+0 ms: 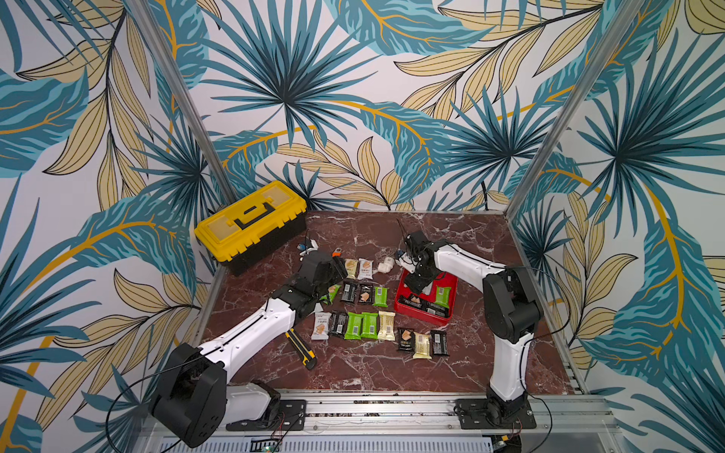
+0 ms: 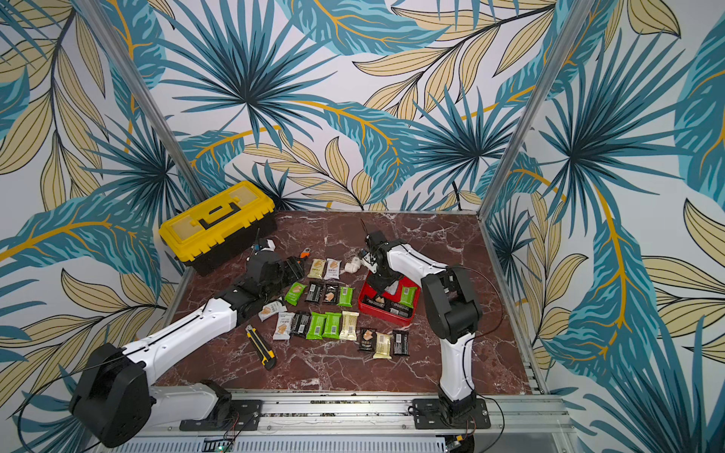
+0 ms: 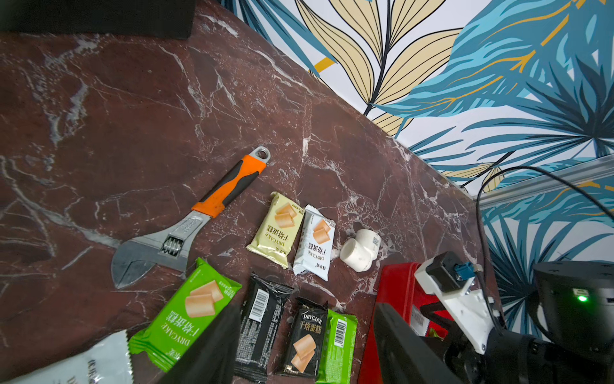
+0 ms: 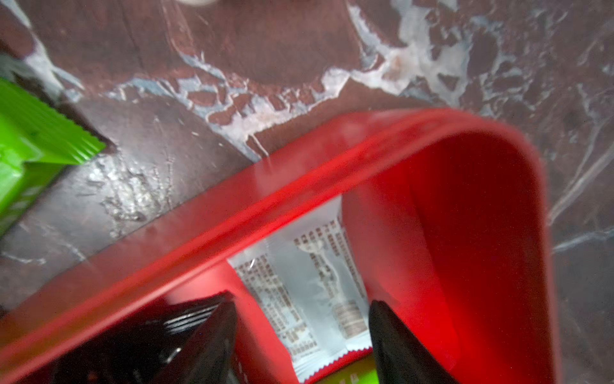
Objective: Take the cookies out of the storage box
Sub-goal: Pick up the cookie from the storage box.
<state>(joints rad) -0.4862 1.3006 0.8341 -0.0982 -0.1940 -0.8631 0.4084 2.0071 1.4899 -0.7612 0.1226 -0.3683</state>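
**Left arm** (image 1: pixel 251 333): base at the near left. Black shoulder housing, then a white link lying low and slanting forward toward the middle, ending in a black wrist (image 1: pixel 314 278).

**Left tool** (image 3: pixel 305 309): aimed forward and downward. Its two black fingers (image 3: pixel 212 345) are spread apart.

**Right arm** (image 1: pixel 506 364): base at the near right. White lower link nearly upright, black elbow, white forearm (image 1: pixel 459 255) reaching away and toward the middle. The wrist is bent downward.

**Right tool** (image 4: pixel 302 302): aimed steeply down. Its black fingers (image 4: pixel 398 349) are spread wide. In both top views it is mostly hidden beneath its own wrist.
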